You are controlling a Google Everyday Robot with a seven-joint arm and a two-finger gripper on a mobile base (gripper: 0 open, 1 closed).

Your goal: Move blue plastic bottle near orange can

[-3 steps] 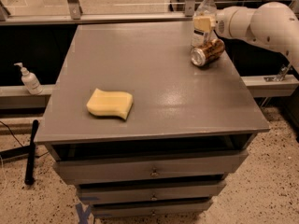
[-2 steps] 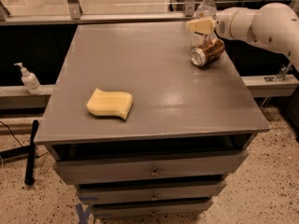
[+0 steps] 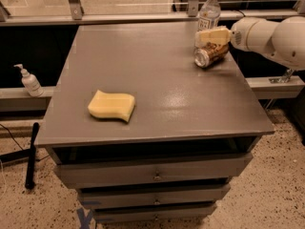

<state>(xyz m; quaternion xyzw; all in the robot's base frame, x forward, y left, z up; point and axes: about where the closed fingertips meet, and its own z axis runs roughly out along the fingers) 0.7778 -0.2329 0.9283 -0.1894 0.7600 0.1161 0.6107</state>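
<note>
Position: the bottle (image 3: 209, 6) stands upright at the far right of the table (image 3: 157, 75), directly behind the can (image 3: 208, 55), which lies on its side with its silver end toward the camera. The two appear touching or nearly so.

Change noted: over the last second the gripper (image 3: 210, 36) has dropped slightly and now sits across the bottle's lower body, just above the can. Bottle and can have not shifted.

Gripper state: I cannot tell whether it is apart, together or clamped on the bottle.

Assessment: the bottle looks to be already at its destination. What probably remains is a clean withdrawal that does not tip the bottle or roll the can.

Sponge (image 3: 111, 105): well apart, not involved.
</note>
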